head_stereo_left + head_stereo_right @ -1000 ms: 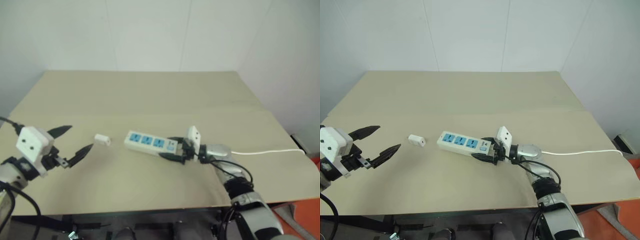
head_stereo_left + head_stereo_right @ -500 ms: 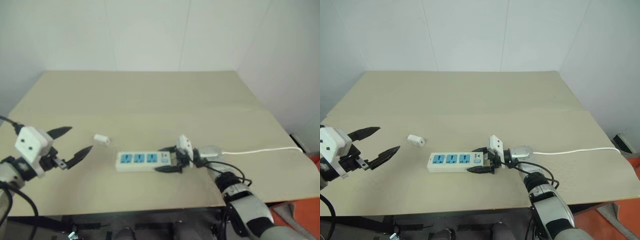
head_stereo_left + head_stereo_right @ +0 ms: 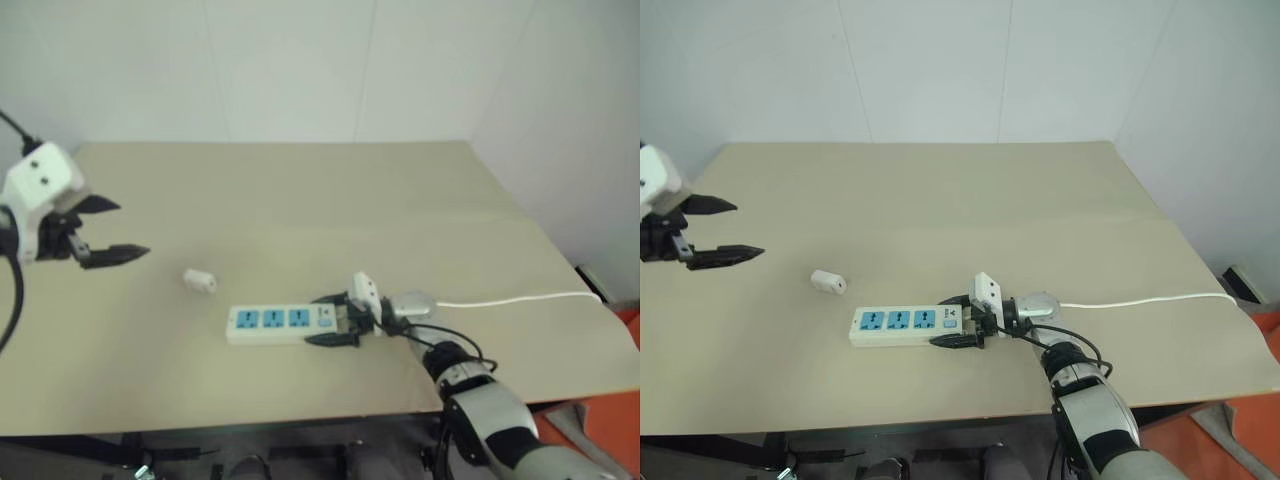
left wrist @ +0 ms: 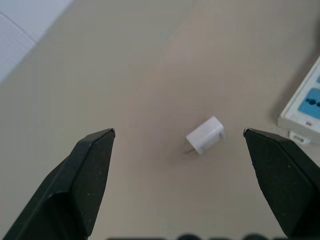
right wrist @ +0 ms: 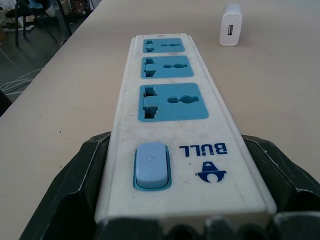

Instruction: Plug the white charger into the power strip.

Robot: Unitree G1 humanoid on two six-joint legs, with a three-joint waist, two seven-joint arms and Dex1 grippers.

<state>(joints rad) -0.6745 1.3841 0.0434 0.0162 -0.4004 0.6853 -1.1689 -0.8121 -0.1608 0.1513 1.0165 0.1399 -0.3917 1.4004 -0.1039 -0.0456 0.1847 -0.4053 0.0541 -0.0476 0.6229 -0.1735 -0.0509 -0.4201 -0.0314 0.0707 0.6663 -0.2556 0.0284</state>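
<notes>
Right now the right claw point(image 3: 958, 320) pinches the strip point(image 3: 906, 325) at its switch end, one finger along each long side, probably to pin it flat on the desk point(image 3: 940, 200) so it won't slide when a plug is pushed in. The three blue sockets face up and run away from that claw toward the charger point(image 3: 827, 282). The cord point(image 3: 1140, 300) trails off behind the same claw toward the desk's right edge.

The left claw point(image 3: 92, 230) hangs above the desk with fingers spread wide, empty. The charger lies on its side below and ahead of it, between the fingers' line of sight in the left wrist view, apart from both. It sits just off the strip's far end, not touching it.

Judgement: charger not yet picked up; next the left claw has to drop onto it. Lying flat, it looks small and likely to skid.
</notes>
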